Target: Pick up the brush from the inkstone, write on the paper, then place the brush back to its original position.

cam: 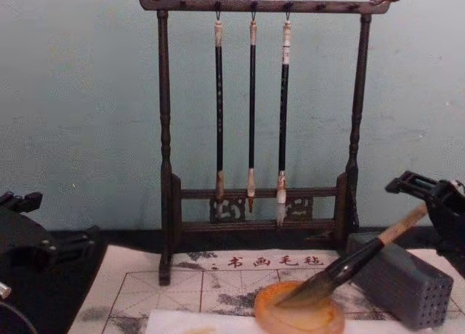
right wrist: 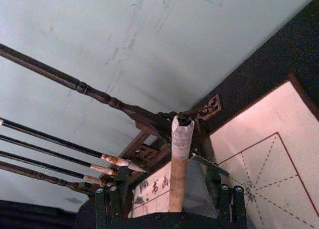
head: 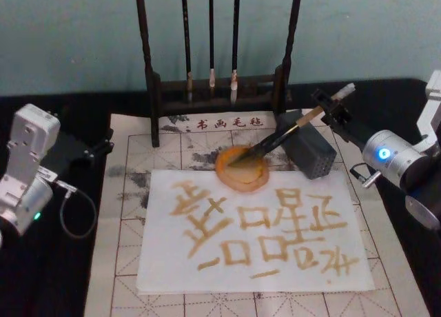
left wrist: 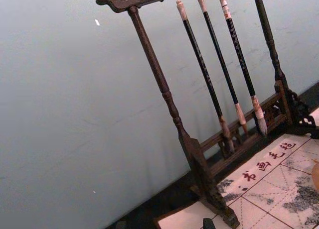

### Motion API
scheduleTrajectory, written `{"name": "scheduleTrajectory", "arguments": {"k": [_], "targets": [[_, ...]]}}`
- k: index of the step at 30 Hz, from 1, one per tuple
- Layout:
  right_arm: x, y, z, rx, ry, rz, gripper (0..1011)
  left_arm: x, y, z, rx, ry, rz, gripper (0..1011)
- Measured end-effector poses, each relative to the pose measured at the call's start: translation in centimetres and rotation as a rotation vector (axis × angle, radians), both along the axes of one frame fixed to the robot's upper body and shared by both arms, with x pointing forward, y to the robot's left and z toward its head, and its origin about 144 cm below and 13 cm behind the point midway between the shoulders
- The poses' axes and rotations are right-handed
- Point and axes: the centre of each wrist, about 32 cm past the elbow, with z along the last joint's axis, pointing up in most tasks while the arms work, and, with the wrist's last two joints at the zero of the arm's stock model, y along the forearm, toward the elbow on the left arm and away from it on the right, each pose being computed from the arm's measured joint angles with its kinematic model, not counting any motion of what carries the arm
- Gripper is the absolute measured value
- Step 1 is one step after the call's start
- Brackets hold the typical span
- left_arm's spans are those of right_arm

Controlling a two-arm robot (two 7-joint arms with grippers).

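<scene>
The brush (head: 289, 132) lies slanted, its olive tip in the orange inkstone (head: 242, 169) and its black lower part across the grey block (head: 308, 151). My right gripper (head: 329, 109) is open at the tan upper handle. In the right wrist view its fingers (right wrist: 109, 196) stand apart on both sides of the handle (right wrist: 179, 164), with a gap on each side. The chest view shows the brush (cam: 349, 265) running from the inkstone (cam: 299, 316) up to the right gripper (cam: 429, 197). The white paper (head: 255, 227) bears brown characters. My left gripper (head: 79, 148) is parked at the left.
A dark wooden rack (head: 155, 89) with three thin hanging brushes (cam: 251, 109) stands behind the inkstone. A gridded felt mat (head: 124, 262) lies under the paper on the black table. The grey perforated block (cam: 403, 279) sits right of the inkstone.
</scene>
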Motion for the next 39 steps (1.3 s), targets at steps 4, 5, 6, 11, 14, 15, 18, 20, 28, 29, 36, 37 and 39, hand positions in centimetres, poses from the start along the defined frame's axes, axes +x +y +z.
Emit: {"name": "scheduleTrajectory", "arguments": {"k": [4,5,6,11,14,15,18,20,28,29,36,37,39], "targets": [[0.3,0.1,0.0,0.014,0.002,-0.004,1000,0.0,0.0,0.0,0.000,0.000,0.000,1001],[0.4,0.2,0.0,0.016,0.002,-0.005,1000,0.0,0.0,0.0,0.000,0.000,0.000,1001],[0.4,0.2,0.0,0.017,0.002,-0.005,1000,0.0,0.0,0.0,0.000,0.000,0.000,1001],[0.8,0.4,0.0,0.016,0.004,-0.010,1000,0.0,0.0,0.0,0.000,0.000,0.000,1001],[1.0,0.6,0.0,0.015,0.006,-0.013,1000,0.0,0.0,0.0,0.000,0.000,0.000,1001],[1.1,0.7,-0.1,0.014,0.006,-0.014,1000,0.0,0.0,0.0,0.000,0.000,0.000,1001],[1.4,0.9,-0.2,0.013,0.011,-0.017,1000,0.0,0.0,0.0,0.000,0.000,0.000,1001],[1.6,0.9,-0.3,0.014,0.013,-0.019,1000,0.0,0.0,0.0,0.000,0.000,0.000,1001],[2.0,1.2,-0.4,0.023,0.018,-0.025,1000,0.0,0.0,0.0,0.000,0.000,0.000,1001],[2.0,1.2,-0.5,0.026,0.018,-0.025,1000,0.0,0.0,0.0,0.000,0.000,0.000,1001],[2.0,1.1,-0.5,0.036,0.019,-0.022,1000,0.0,0.0,0.0,0.000,0.000,0.000,1001],[2.0,1.1,-0.5,0.036,0.019,-0.022,1000,0.0,0.0,0.0,0.000,0.000,0.000,1001],[2.0,1.1,-0.5,0.036,0.018,-0.022,1000,0.0,0.0,0.0,0.000,0.000,0.000,1001]]}}
